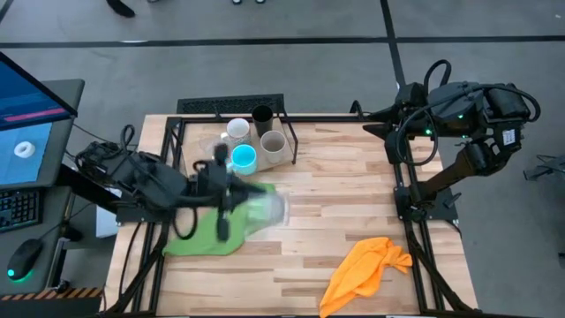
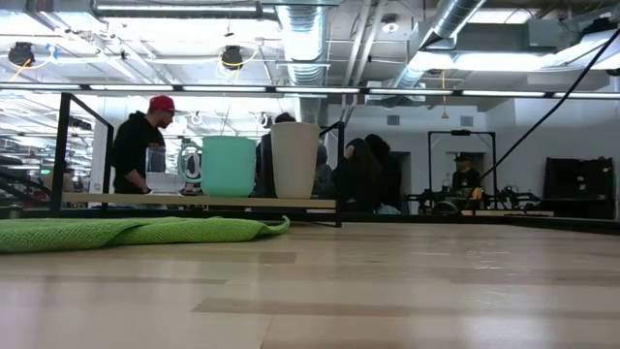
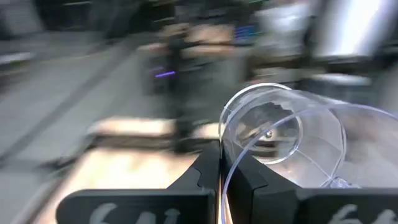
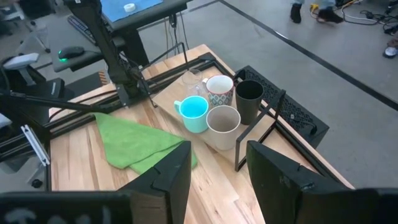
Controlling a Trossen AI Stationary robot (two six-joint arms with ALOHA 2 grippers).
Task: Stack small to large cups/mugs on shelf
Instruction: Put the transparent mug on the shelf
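The left pincer (image 1: 231, 196) was carrying a clear glass (image 1: 269, 208), its fingers clamped on the rim, one inside and one outside, as the left wrist view showed (image 3: 283, 140). The glass lay tipped on its side in the grip, mouth toward the wrist camera, and looked empty. From above it sat over the green cloth (image 1: 207, 231) near the bench's left edge, a little short of the shelf (image 1: 205, 146) at the far left corner. The low view showed no arm or glass down at bench level, so the glass seemed to be held up off the surface.

The step in hand looked like the transfer of this glass to the shelf. On the shelf stood the blue mug (image 1: 244, 158), the white mug (image 1: 237, 129), the grey-beige cup (image 1: 273, 144) and the black cup (image 1: 262, 115), bunched close together toward its right end. What seemed to be a second clear glass (image 4: 193, 79) stood just beside the white mug. Every cup whose inside showed looked empty, and none was nested in another.

The next move would call for turning the glass upright and setting it down clear of the wire frame (image 1: 289, 134) and the bunched cups.

The right pincer (image 1: 374, 117) waited high up near the bench's far right corner, fingers apart and holding nothing.
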